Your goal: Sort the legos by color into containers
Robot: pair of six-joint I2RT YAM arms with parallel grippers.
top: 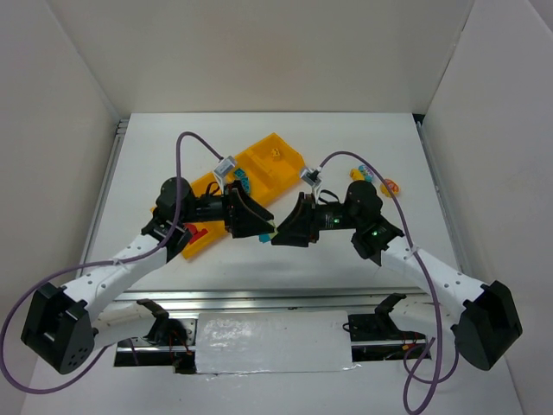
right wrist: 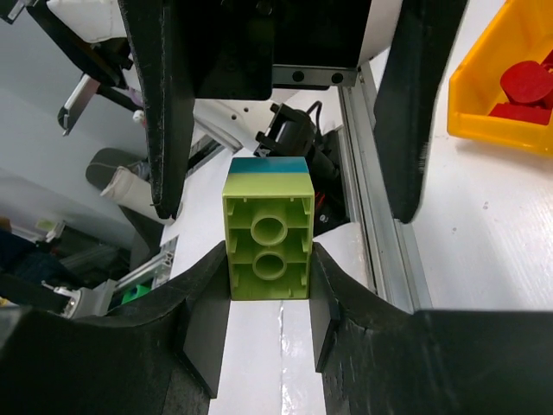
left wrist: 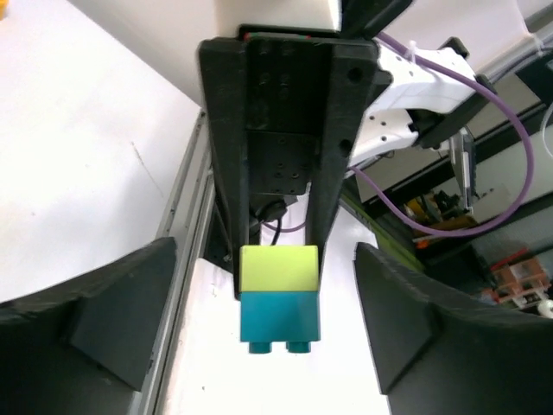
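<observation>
My right claw (right wrist: 268,290) is clenched on the yellow-green lego (right wrist: 268,216), with a teal lego (left wrist: 278,320) stacked on its far end. My left claw (left wrist: 268,333) stands released, its fingers clear on either side. The pair is above the tabletop (top: 285,259), near the tray (top: 281,169).

1. A yellow-green brick (right wrist: 268,216) is seen stacked against a teal-blue brick (left wrist: 278,320); both are plain, with no print.
2. The tray (top: 281,169) is coloured orange-yellow throughout.
3. Red legos (right wrist: 523,86) are seen inside 1 compartment.
4. The left gripper (left wrist: 266,285) and the right gripper (right wrist: 268,259) are finished in matt black.
5. The left arm (top: 112,272) and the right arm (top: 441,277) are coloured white, with black joints.
6. The cables (top: 183,156) are sheathed in purple.
7. The table (top: 363,138) is coloured white.
8. Orange and teal-blue are made out on the loose legos (top: 389,184).
</observation>
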